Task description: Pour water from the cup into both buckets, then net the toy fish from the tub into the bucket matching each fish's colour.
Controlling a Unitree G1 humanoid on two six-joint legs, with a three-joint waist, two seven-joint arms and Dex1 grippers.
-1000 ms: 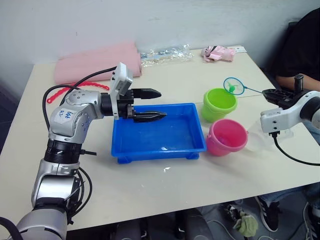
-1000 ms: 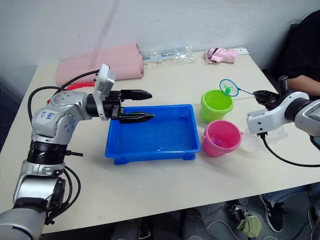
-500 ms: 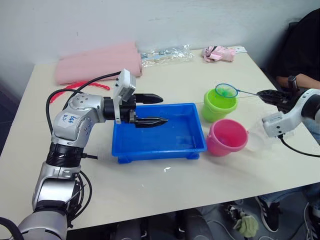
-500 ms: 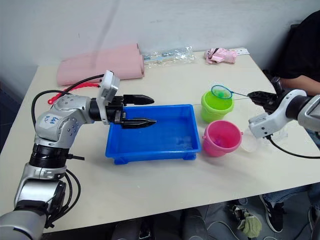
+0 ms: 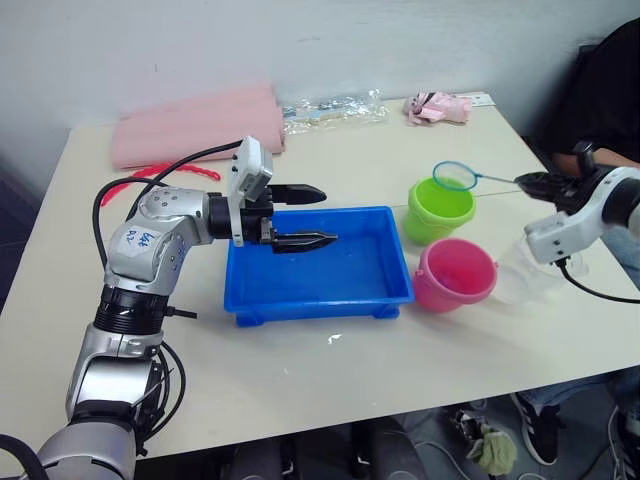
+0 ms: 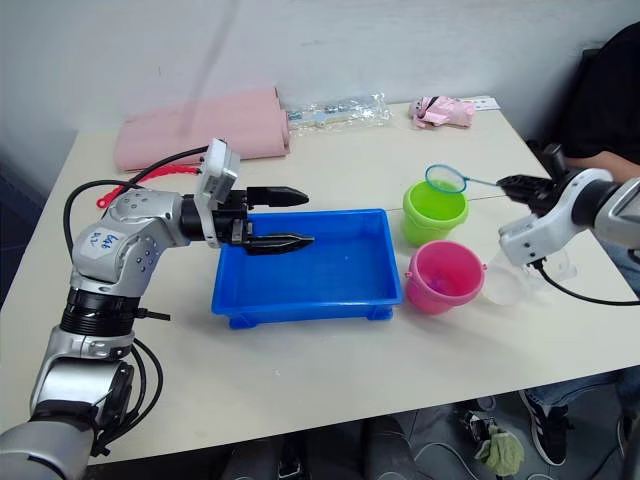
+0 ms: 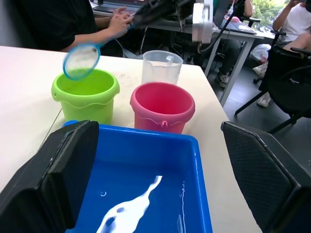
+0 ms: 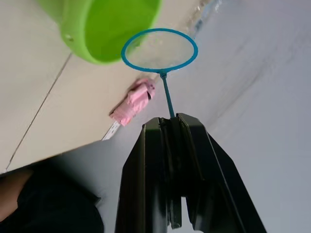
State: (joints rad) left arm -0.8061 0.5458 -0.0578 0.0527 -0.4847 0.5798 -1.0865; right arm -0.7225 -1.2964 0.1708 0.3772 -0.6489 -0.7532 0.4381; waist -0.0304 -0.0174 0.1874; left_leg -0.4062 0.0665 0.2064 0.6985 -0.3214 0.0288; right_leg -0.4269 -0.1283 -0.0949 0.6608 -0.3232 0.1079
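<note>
head view, left gripper: left gripper (image 5: 305, 215) hangs over the tub's left part, fingers spread, holding nothing.
head view, tub: blue tub (image 5: 318, 297) mid-table, water inside; no fish can be made out in it.
head view, buckets: green bucket (image 5: 438, 208) just right of the tub's far right corner; pink bucket (image 5: 454, 274) just nearer the front edge, beside the tub's right rim.
head view, cup: clear cup (image 5: 520, 284) right of the pink bucket, near the table's right edge.
head view, right gripper: right gripper (image 5: 533, 184) near the table's right edge, clamped on the net handle.
head view, net: net (image 5: 455, 176) ring above the green bucket's far rim.
left wrist view: tub floor (image 7: 146, 194) wet; green bucket (image 7: 86, 96), pink bucket (image 7: 162, 107) and cup (image 7: 161, 66) past its rim; net ring (image 7: 81, 61) over the green bucket.
right wrist view: fingers (image 8: 146, 179) pinched on the handle; net ring (image 8: 159, 50) at the green bucket's (image 8: 109, 29) rim, mesh looks empty.
</note>
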